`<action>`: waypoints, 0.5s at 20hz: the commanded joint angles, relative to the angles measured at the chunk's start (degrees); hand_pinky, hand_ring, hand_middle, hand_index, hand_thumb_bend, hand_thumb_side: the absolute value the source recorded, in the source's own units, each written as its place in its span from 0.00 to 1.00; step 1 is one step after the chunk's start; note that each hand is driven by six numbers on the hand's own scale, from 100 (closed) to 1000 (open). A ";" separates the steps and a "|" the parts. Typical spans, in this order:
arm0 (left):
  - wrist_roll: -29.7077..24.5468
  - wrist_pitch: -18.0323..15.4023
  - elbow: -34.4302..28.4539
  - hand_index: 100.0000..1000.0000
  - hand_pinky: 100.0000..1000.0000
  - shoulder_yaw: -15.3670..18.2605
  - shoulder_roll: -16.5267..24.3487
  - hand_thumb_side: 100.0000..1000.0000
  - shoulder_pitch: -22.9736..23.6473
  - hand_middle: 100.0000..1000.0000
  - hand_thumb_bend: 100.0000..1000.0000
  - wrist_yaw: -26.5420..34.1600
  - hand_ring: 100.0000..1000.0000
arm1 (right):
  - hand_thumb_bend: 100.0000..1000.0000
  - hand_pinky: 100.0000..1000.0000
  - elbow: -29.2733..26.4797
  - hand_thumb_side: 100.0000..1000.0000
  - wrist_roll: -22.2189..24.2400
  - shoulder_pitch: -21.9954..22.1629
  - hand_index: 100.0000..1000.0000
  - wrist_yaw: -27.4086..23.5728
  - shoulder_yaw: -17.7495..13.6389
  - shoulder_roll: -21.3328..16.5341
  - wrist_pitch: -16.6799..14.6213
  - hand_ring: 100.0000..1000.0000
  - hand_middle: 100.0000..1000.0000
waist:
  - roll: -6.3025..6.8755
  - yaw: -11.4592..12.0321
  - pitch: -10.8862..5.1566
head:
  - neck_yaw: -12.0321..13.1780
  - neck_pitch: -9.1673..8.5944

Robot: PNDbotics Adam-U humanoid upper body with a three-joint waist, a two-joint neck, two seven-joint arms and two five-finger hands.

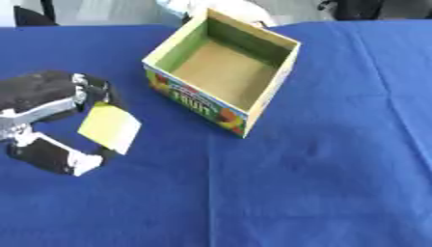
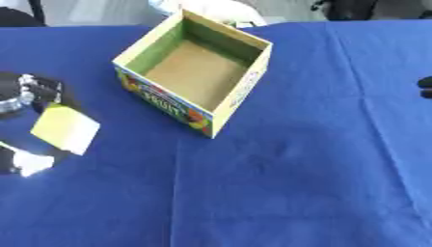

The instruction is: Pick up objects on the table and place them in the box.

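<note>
**Q:** One object in play, then?

**A:** One that I can see: a pale yellow, small block with a whitish side. It sits at the left of the blue cloth-covered table (image 1: 320, 183), between the thumb and fingers of the robot's black-and-silver left hand (image 1: 47, 120), a little left of the open cardboard box with green inner walls and fruit print on its front (image 1: 221, 72).

**Q:** Is the hand actually holding it?

**A:** It looks so. The fingers curl in from above and the thumb from below, meeting the piece at its left edges, so I judge it pinched and not merely lying there. Whether it is clear of the cloth I cannot tell.

**Q:** How should it handle?

**A:** Light, I would guess. A small block like that is best taken by opposite sides, as here; it could slip out sideways if tilted.

**Q:** And the right hand?

**A:** Only a dark sliver (image 2: 426, 88) shows at the right edge of the right eye view; its fingers cannot be made out.

**Q:** The surface and surroundings?

**A:** The cloth is soft and faintly creased, so the box could shift if nudged. The box looks empty, its mouth wide open. Beyond the table's far edge are only pale and dark blurred shapes.
</note>
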 commanded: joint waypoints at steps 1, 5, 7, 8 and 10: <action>0.81 1.20 2.28 0.65 0.55 1.08 -0.91 0.12 -5.35 0.72 0.00 1.09 0.65 | 0.00 0.65 -1.20 1.00 0.30 -0.55 0.80 0.13 -0.12 -1.28 -0.24 0.66 0.53 | -0.06 -0.28 -0.74 | -0.48 -1.00; 0.95 -0.58 12.96 0.64 0.55 0.19 -6.38 0.12 -15.69 0.73 0.00 3.62 0.65 | 0.00 0.65 -1.20 1.00 0.43 -1.10 0.80 -0.03 0.04 -1.32 -0.48 0.66 0.53 | -0.43 -1.06 -0.03 | -0.35 -1.76; 1.52 -2.46 19.33 0.63 0.55 0.06 -9.21 0.13 -19.80 0.73 0.00 4.09 0.65 | 0.00 0.65 -1.20 1.00 0.49 -1.35 0.80 -0.09 0.09 -1.26 -0.55 0.66 0.53 | -0.58 -1.36 0.42 | -0.17 -2.15; 1.93 -3.47 22.05 0.63 0.55 0.05 -10.36 0.14 -21.25 0.73 0.00 4.12 0.65 | 0.00 0.65 -1.20 1.00 0.52 -1.44 0.80 -0.12 0.11 -1.24 -0.57 0.66 0.53 | -0.63 -1.47 0.58 | -0.09 -2.28; 3.16 -5.13 28.44 0.62 0.55 0.59 -13.46 0.15 -24.89 0.73 0.00 3.04 0.64 | 0.00 0.65 -1.20 1.00 0.67 -1.92 0.80 -0.23 0.27 -1.15 -0.66 0.66 0.53 | -0.80 -2.01 1.24 | 0.25 -2.89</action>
